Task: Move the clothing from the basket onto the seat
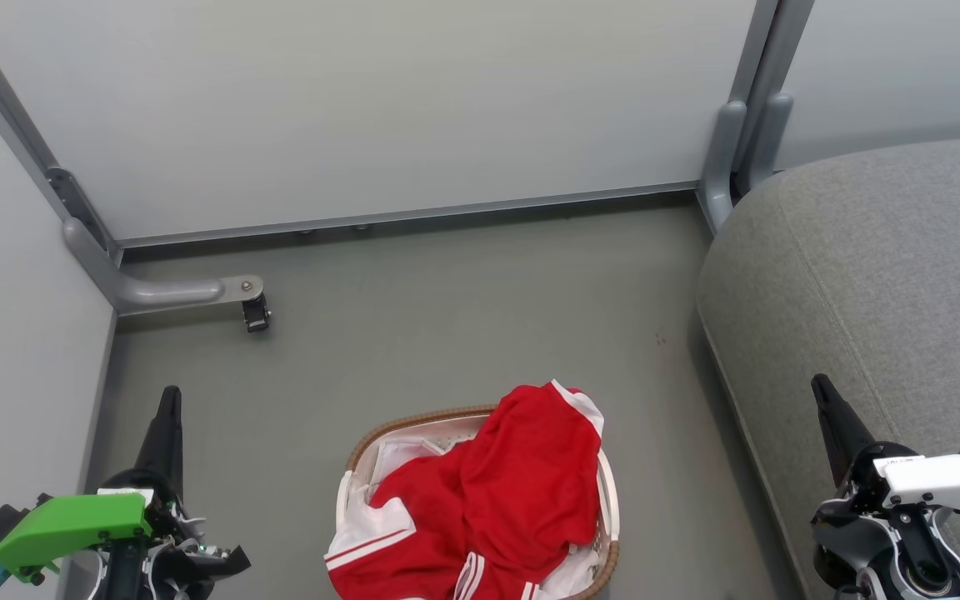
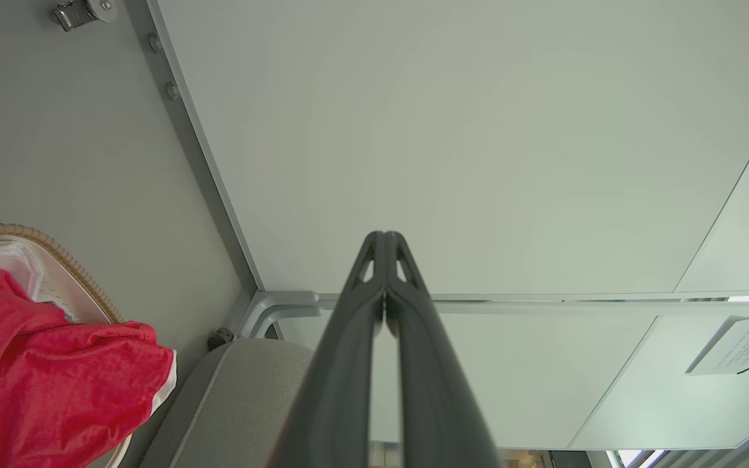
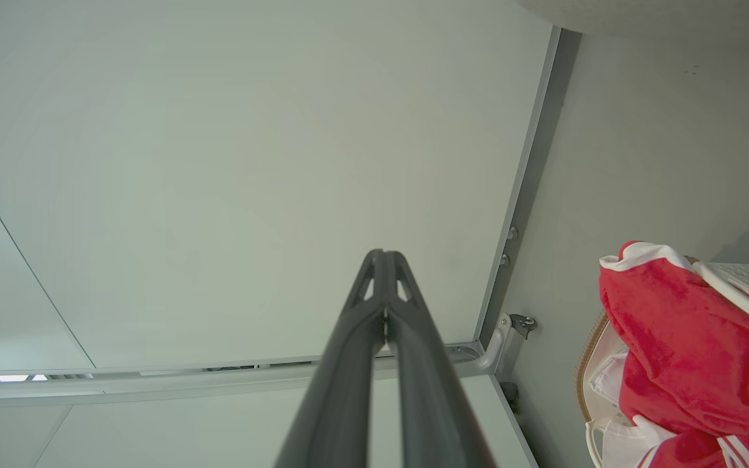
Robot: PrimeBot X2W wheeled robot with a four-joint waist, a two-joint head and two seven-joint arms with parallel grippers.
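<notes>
One couch seat, one basket, one heap of red clothing, two claws closed on nothing.

The single grey seat (image 1: pixel 880 275) takes up the right side. The single oval basket (image 1: pixel 401 427) stands on the floor (image 1: pixel 447 317) to the left of the seat, not touching it. The red clothing (image 1: pixel 497 492) with white trim lies heaped in the basket, with one fold draped over the far rim; I cannot tell how many garments are in the heap. The left claw (image 2: pixel 385 242) and the right claw (image 3: pixel 384 257) each have their fingers pressed together at the tips, gripping and touching nothing. The left claw is to the left of the basket, and the right claw shows against the seat in the head view.
</notes>
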